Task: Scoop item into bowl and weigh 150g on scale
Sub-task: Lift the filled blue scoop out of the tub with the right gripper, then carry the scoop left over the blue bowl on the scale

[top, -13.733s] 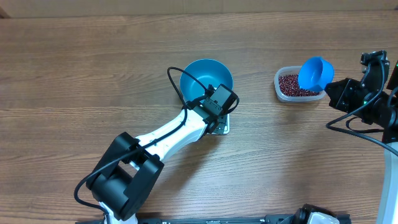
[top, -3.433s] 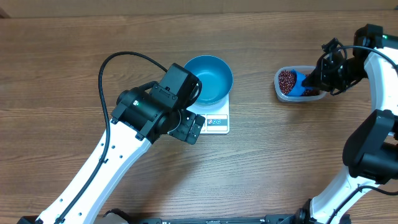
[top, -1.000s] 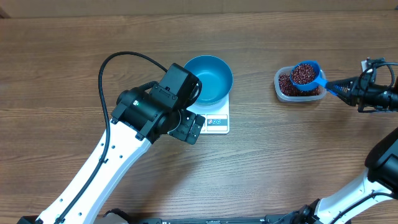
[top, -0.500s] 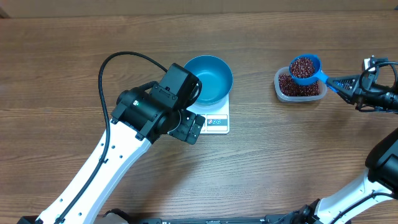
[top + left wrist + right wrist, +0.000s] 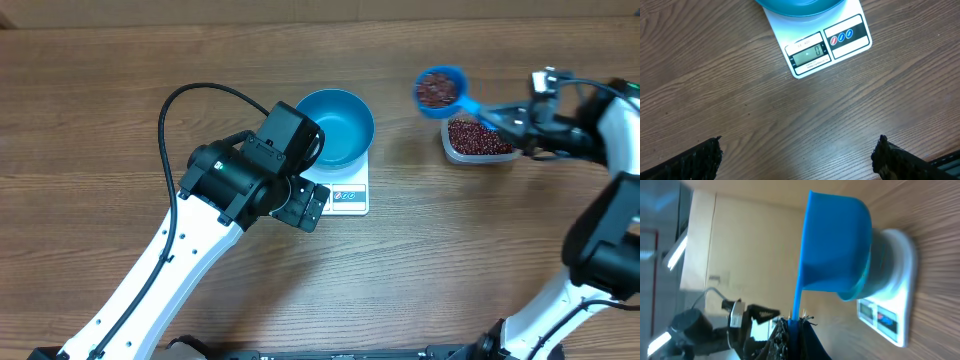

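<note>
Overhead view, listed for you item by item.

Change: half a second ago the scoop (image 5: pixel 439 90) hung over the tub (image 5: pixel 480 138). You now see it over bare table (image 5: pixel 100 100), between tub and bowl (image 5: pixel 333 128) and nearer the tub. The left arm has not moved.

Beans (image 5: pixel 437 88): a small maroon heap fills the scoop's cup. The rest lie in the tub as a loose dark red-brown layer.

Scoop: blue, cup mouth up. Its long axis runs from the cup on the left, along the thin handle, rightward and slightly toward the table's near edge. The cup end points toward the bowl.

Right gripper (image 5: pixel 520 118): fingers closed tight on the end of the scoop's handle.

Left gripper (image 5: pixel 797 165): fingers spread wide, holding nothing, over the table just in front of the scale (image 5: pixel 827 42).

Bowl: deep blue, standing on the scale, with no beans visible inside.

Scale: white, and in the left wrist view you can read 0 on its display.
</note>
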Robot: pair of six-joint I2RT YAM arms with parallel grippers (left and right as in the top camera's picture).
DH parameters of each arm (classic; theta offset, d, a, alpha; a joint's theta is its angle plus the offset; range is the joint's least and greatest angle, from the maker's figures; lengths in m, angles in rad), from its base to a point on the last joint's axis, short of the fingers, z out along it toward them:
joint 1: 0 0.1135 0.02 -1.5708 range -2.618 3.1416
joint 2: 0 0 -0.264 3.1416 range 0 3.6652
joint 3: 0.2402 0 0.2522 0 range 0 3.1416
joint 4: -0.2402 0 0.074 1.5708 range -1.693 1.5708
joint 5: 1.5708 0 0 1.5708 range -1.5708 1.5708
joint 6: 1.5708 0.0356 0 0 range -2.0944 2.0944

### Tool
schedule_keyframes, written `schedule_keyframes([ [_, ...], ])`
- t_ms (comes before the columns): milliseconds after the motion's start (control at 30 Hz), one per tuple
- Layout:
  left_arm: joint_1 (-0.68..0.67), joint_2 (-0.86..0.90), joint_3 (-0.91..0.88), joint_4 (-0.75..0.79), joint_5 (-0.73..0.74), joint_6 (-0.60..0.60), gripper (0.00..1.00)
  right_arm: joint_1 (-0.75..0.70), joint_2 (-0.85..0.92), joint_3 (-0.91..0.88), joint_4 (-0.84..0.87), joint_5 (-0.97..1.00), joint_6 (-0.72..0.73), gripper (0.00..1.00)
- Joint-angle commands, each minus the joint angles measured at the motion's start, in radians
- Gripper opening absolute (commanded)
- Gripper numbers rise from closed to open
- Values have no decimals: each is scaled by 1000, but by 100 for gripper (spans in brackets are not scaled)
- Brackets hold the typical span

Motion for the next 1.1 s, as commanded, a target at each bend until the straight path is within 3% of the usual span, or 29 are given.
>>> schedule_keyframes([
  [0,-6,5,-2,1,-13,-7,99,135,-3,2,8,-134,-27,4],
  [200,-6,5,-2,1,-13,-8,100,291,-3,2,87,-133,-27,4],
  [500,-6,5,-2,1,-13,-8,100,333,-3,3,189,-129,-26,4],
  [633,-6,5,-2,1,-13,-8,100,337,-3,3,342,-82,87,4],
  [833,-6,5,-2,1,-13,-7,100,399,-3,3,642,102,370,4],
  [1067,-6,5,-2,1,-13,-8,100,441,-3,17,737,158,378,4],
])
